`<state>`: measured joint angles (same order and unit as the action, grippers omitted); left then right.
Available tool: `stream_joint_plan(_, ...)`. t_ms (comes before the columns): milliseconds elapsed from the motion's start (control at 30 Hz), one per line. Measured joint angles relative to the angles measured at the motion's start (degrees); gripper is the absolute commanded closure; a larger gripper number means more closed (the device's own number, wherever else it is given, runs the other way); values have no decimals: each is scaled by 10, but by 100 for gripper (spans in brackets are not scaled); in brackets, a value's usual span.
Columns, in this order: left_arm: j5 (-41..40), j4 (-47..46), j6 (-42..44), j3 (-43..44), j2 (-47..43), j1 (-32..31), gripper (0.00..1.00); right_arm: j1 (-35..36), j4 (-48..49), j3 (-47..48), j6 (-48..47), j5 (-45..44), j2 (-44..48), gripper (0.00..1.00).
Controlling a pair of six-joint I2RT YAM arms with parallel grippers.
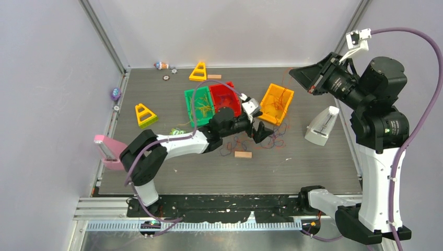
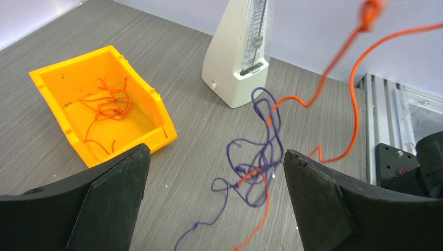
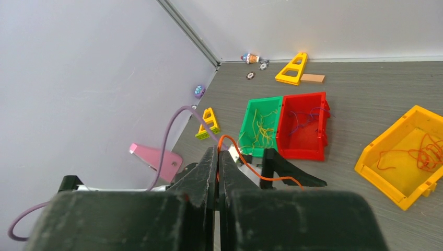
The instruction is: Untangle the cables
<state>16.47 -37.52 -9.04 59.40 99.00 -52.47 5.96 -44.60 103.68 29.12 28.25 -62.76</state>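
Loose cables (image 1: pixel 251 142) lie tangled on the table between the bins and a wood block. My left gripper (image 1: pixel 263 134) hovers well above them, open; in the left wrist view a knot of purple cable (image 2: pixel 261 157) with an orange strand through it lies between its spread fingers (image 2: pixel 109 193), untouched. An orange cable (image 2: pixel 355 94) climbs from that knot toward the upper right. My right gripper (image 1: pixel 293 71) is raised high at the right, shut on this orange cable (image 3: pixel 245 168), which loops out from its fingertips (image 3: pixel 217 152).
A green bin (image 1: pixel 188 102) holds yellow cables, a red bin (image 1: pixel 222 88) purple ones, an orange bin (image 1: pixel 282 89) orange ones. A white metronome (image 1: pixel 322 125) stands right of the tangle. Two yellow triangles (image 1: pixel 145 114), wood blocks (image 1: pixel 243 154) and a pink tool (image 1: pixel 107 151) lie around.
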Motion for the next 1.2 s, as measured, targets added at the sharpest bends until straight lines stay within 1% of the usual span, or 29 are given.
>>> stream_joint_plan(200,0,1,4,34,46,-15,4,0,0,16,2,7,0,95)
stream_joint_plan(233,0,0,4,39,50,-18,7,0,0,19,2,9,0,94)
stream_joint_plan(267,1,0,4,43,54,-21,15,0,1,21,2,10,0,95)
stream_joint_plan(300,2,-1,3,48,57,-24,28,0,1,22,3,11,0,95)
stream_joint_plan(333,3,-1,3,52,60,-26,46,0,1,22,4,12,0,95)
stream_joint_plan(400,6,-1,-1,66,69,-29,86,0,1,22,5,13,0,95)
stream_joint_plan(433,5,1,-1,74,74,-30,99,0,1,22,6,13,0,95)
stream_joint_plan(600,-26,4,-3,74,80,-27,100,0,-7,31,2,-10,0,95)
stream_joint_plan(733,-56,19,-44,19,59,2,100,0,-16,44,-8,-66,7,95)
stream_joint_plan(867,-74,57,-89,-50,17,61,100,0,-21,72,-17,-122,13,95)
stream_joint_plan(1000,-97,97,-101,-106,-35,109,100,0,-21,110,-20,-153,3,95)
stream_joint_plan(1100,-108,142,-96,-130,-77,117,100,0,-11,128,-20,-166,-6,95)
stream_joint_plan(1200,-113,183,-78,-142,-123,116,100,0,12,121,-17,-173,-19,95)
